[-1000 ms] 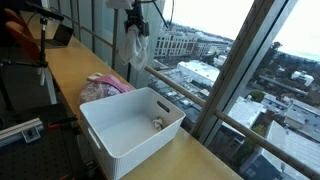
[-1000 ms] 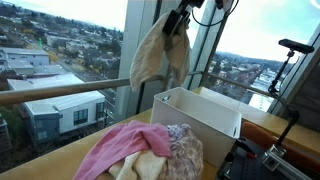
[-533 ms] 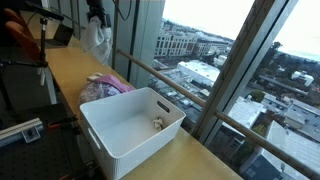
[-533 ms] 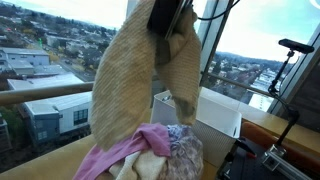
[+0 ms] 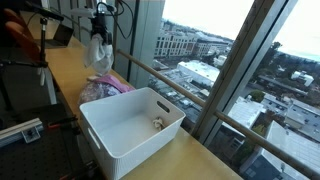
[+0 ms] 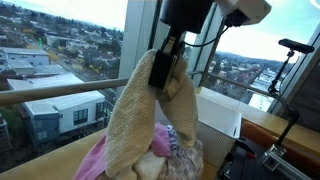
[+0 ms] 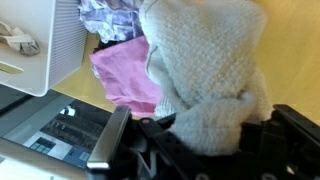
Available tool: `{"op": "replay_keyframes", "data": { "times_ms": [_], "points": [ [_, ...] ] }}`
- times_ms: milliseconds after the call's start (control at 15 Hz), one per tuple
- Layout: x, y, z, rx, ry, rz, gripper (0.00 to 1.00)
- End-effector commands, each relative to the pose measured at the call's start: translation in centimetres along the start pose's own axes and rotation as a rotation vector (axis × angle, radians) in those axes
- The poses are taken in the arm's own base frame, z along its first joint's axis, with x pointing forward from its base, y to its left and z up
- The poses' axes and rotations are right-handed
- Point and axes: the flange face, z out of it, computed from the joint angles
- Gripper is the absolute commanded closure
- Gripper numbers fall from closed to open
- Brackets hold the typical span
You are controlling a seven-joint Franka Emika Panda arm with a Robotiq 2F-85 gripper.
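Note:
My gripper (image 5: 99,22) hangs over the wooden counter and is shut on a cream knitted cloth (image 5: 96,52), which dangles from it. The gripper (image 6: 165,68) and the cloth (image 6: 140,125) fill the middle of an exterior view. In the wrist view the cloth (image 7: 205,75) is bunched between the black fingers (image 7: 300,130). Just below it lies a pile of clothes (image 5: 104,88) with a pink garment (image 7: 125,72) and a patterned one (image 7: 108,18). A white plastic bin (image 5: 133,128) stands next to the pile, with a small pale item (image 5: 157,123) inside.
A metal rail (image 5: 180,88) and tall windows run along the counter's far side. A tripod and dark equipment (image 5: 30,60) stand at the counter's end. A black stand (image 6: 290,60) rises behind the bin.
The gripper has carried the cloth away from above the bin to over the clothes pile and has come down toward it.

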Motion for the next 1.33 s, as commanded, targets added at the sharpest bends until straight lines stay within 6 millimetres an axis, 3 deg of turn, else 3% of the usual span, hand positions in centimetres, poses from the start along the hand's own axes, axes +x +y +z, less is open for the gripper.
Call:
{"op": "replay_keyframes", "data": {
  "times_ms": [0, 133, 267, 533, 667, 800, 933, 1067, 1267],
  "points": [
    [0.0, 0.5, 1.9, -0.002, -0.034, -0.001, 0.73],
    [-0.3, 1.8, 2.2, -0.001, -0.045, 0.007, 0.60],
    [-0.6, 5.1, 1.8, -0.015, -0.039, 0.037, 0.45],
    [-1.1, 16.2, 2.2, -0.030, -0.038, 0.132, 0.16],
    [-1.7, 22.4, 3.5, -0.040, -0.050, 0.185, 0.02],
    [-2.6, 27.6, 5.8, -0.040, -0.067, 0.216, 0.00],
    [-3.2, 30.9, 8.7, -0.049, -0.074, 0.223, 0.00],
    [-3.3, 32.8, 11.8, -0.050, -0.076, 0.216, 0.00],
    [-2.8, 33.6, 16.8, -0.047, -0.074, 0.200, 0.00]
  ]
}}
